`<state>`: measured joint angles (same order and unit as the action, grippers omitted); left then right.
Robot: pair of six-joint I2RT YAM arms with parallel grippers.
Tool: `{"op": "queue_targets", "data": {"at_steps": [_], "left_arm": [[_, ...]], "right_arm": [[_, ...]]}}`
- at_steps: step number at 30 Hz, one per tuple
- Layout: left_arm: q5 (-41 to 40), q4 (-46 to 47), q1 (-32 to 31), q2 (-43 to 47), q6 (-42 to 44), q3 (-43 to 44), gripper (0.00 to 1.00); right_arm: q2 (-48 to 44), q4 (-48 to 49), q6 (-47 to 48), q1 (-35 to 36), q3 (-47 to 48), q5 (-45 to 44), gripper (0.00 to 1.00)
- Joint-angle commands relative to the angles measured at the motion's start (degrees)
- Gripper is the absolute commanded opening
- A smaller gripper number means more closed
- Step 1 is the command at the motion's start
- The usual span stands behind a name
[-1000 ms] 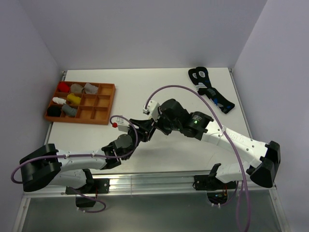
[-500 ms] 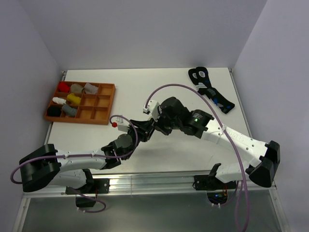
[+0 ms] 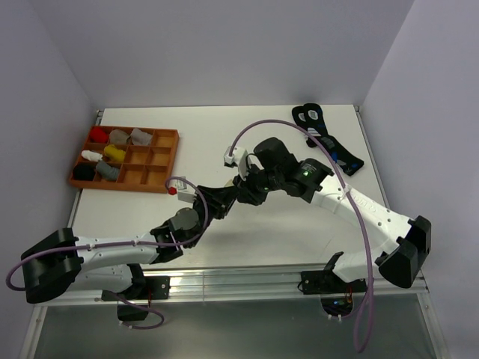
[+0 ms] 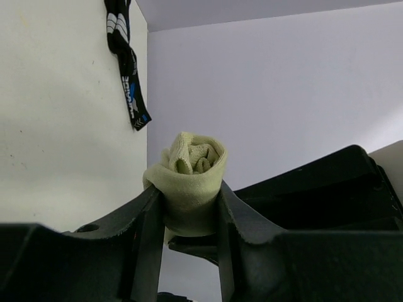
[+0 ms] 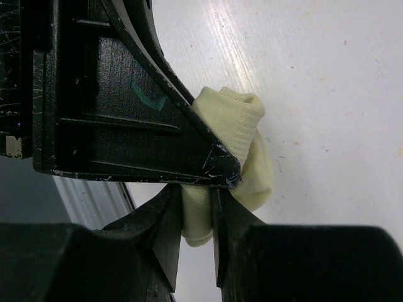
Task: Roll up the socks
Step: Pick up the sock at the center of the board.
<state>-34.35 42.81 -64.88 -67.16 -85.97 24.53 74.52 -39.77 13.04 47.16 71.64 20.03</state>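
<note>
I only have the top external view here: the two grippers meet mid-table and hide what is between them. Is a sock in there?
Observer: Yes. The left wrist view shows a cream-yellow sock squeezed between the fingers of the left gripper.
Operator: Is it rolled?
Observer: Its end facing that camera shows folds curled inside an outer wrap, so it is a bundle.
Operator: And the other arm?
Observer: In the right wrist view the right gripper pinches the same sock's lower part.
</note>
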Motion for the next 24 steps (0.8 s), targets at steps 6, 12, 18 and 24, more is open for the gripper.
{"op": "queue_targets", "data": {"at_steps": [6,12,18,24], "left_arm": [[1.8,-1.7,0.1,3.6,7.5,2.4,0.0],[0.5,-12.3,0.5,6.2,8.2,5.3,0.0],[-0.3,-17.5,2.2,9.4,8.6,6.0,0.0],[-0.3,-19.9,4.2,12.0,10.7,6.4,0.0]], "right_arm": [[1.3,-0.4,-2.0,0.2,3.3,14.3,0.03],[1.1,-0.5,-1.9,0.0,4.0,8.5,0.25],[-0.5,-0.9,-0.1,-0.1,4.3,1.9,0.48],[-1.7,-2.6,1.4,-0.1,3.2,-0.9,0.52]]}}
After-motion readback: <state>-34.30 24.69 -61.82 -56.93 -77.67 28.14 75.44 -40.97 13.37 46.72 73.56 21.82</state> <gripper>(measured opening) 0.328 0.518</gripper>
